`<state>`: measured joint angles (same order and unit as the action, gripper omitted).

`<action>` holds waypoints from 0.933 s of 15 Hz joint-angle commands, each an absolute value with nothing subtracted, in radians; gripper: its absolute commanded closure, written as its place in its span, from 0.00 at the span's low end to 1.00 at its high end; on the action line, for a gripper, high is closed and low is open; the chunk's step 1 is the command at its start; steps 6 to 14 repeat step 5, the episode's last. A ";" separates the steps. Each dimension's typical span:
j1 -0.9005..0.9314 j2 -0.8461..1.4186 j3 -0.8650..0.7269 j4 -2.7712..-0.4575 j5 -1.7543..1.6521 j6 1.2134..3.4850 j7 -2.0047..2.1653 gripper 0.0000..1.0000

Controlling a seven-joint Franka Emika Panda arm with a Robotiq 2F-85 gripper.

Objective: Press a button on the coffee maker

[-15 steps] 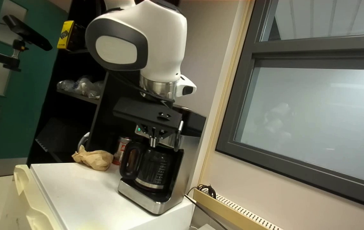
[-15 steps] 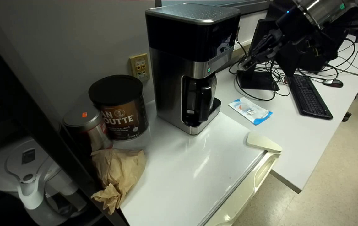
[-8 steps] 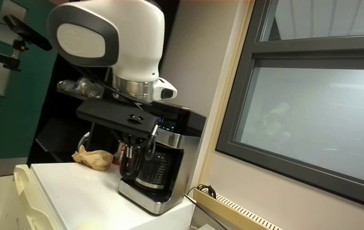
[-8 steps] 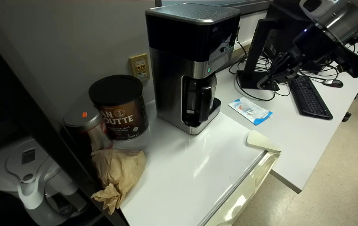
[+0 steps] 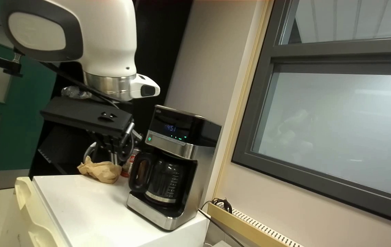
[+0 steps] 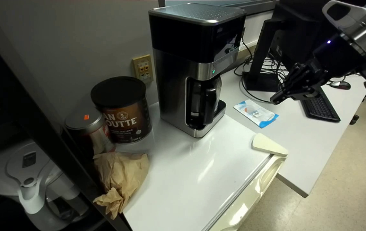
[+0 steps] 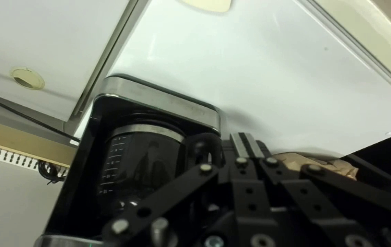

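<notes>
Along the white cabinet top (image 6: 183,179) and the desk (image 6: 301,147), clock centred on the coffee maker (image 6: 179,80), bearings as seen in an exterior view.

8 o'clock, farthest out: pitcher (image 6: 30,199), pale lid and handle; contents cannot be told. 8 again, nearer: silver tin (image 6: 88,128), orange sticker on the lid, red label at its edge too small to read. 7: crumpled brown paper (image 6: 123,175); cannot tell if it wraps anything. 8, close in: brown can (image 6: 122,112), black lid on, lettering "AN" above "OUTTE", finer print below uncertain; inside hidden. 9: yellow wall plate (image 6: 143,69) with jacks, tags illegible.

Hub: coffee maker upright on the cabinet top, black over steel. Its display (image 5: 170,128) gives 4 5 1 in blue, green lights underneath; green power symbol (image 5: 149,139) at the left end of the silver strip. Carafe (image 5: 168,180) seated in the bay, black handle, scale marks on dark glass; whether it holds anything, cannot tell.

4 o'clock: white-and-blue pouch (image 6: 257,113) flat on the desk, print too small. Between 3 and 4: gripper (image 6: 276,98) in the air, fingertips together, apart from the coffee maker. Past it: black keyboard (image 6: 321,107), partly hidden.
</notes>
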<state>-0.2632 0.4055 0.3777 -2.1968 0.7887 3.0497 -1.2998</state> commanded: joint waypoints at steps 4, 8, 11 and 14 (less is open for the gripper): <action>-0.336 0.334 0.491 -2.309 0.828 3.098 -1.395 1.00; -0.349 0.331 0.506 -2.315 0.829 3.097 -1.403 1.00; -0.349 0.331 0.506 -2.315 0.829 3.097 -1.403 1.00; -0.349 0.331 0.506 -2.315 0.829 3.097 -1.403 1.00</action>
